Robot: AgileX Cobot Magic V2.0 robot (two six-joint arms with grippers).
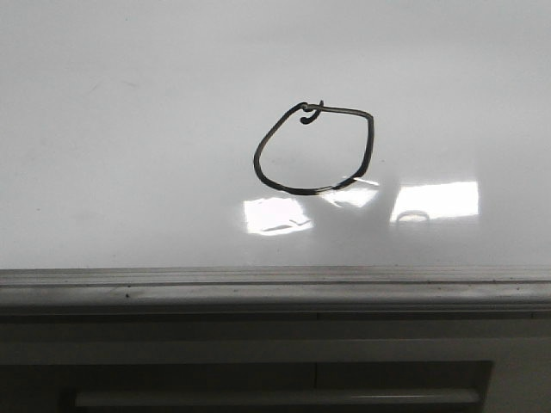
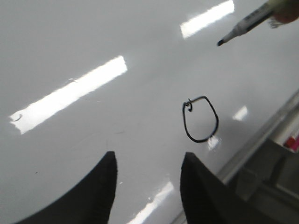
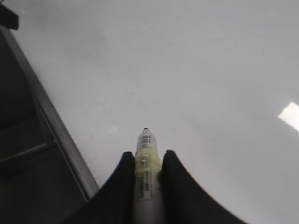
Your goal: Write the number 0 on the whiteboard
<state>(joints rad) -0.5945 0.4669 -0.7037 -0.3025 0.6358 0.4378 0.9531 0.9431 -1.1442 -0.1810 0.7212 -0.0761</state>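
Observation:
The number 0 (image 1: 315, 148) is a thin black lopsided loop with a small hook at its top, drawn on the glossy whiteboard (image 1: 129, 129). The left wrist view shows the same number 0 (image 2: 200, 119) on the whiteboard (image 2: 70, 56), ahead of my left gripper (image 2: 148, 156), which is open with nothing between its fingers. My right gripper (image 3: 147, 156) is shut on a marker pen (image 3: 145, 161) with yellowish tape round its barrel, held above the whiteboard (image 3: 210, 70). That marker pen (image 2: 245, 23) hangs clear of the board, beyond the number 0. Neither gripper shows in the front view.
A grey metal edge strip (image 1: 275, 284) runs along the board's near side, with a lower ledge and slot (image 1: 275, 397) beneath it. The same strip (image 3: 51, 126) passes close beside my right gripper. Bright light reflections (image 1: 435, 200) lie on the board.

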